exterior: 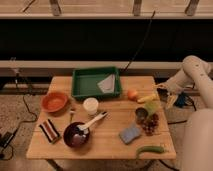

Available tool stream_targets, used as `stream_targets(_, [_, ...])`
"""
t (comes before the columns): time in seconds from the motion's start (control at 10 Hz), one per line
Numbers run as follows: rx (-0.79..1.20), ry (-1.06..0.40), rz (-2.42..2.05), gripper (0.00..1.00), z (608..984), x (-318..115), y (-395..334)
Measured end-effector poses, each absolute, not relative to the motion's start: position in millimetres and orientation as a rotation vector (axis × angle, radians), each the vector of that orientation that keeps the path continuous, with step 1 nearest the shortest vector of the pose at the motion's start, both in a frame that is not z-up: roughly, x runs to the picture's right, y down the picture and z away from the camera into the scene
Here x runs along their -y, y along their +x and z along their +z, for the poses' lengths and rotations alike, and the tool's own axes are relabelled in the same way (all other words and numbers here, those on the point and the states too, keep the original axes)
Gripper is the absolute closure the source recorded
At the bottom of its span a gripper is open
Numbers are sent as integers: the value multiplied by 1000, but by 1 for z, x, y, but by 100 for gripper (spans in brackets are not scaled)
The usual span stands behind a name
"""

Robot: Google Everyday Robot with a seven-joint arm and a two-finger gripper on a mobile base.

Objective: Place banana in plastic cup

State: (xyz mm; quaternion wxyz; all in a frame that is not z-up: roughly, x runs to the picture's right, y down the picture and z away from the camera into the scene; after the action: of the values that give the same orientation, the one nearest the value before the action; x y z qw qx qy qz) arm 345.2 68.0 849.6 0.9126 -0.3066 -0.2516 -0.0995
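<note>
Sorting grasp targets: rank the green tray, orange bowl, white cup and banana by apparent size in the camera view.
1. Green tray
2. Orange bowl
3. White cup and banana look alike; no ranking.
The gripper sits just right of the banana.

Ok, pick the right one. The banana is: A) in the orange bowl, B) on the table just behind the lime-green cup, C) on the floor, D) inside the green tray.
B: the banana lies on the table just behind the plastic cup, beside the orange fruit; the gripper is just right of it at the table edge.
</note>
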Motion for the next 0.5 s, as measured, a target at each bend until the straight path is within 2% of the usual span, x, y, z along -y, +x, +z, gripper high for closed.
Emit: stream_targets(0.5, [466,-528,-186,20,876,-35,373])
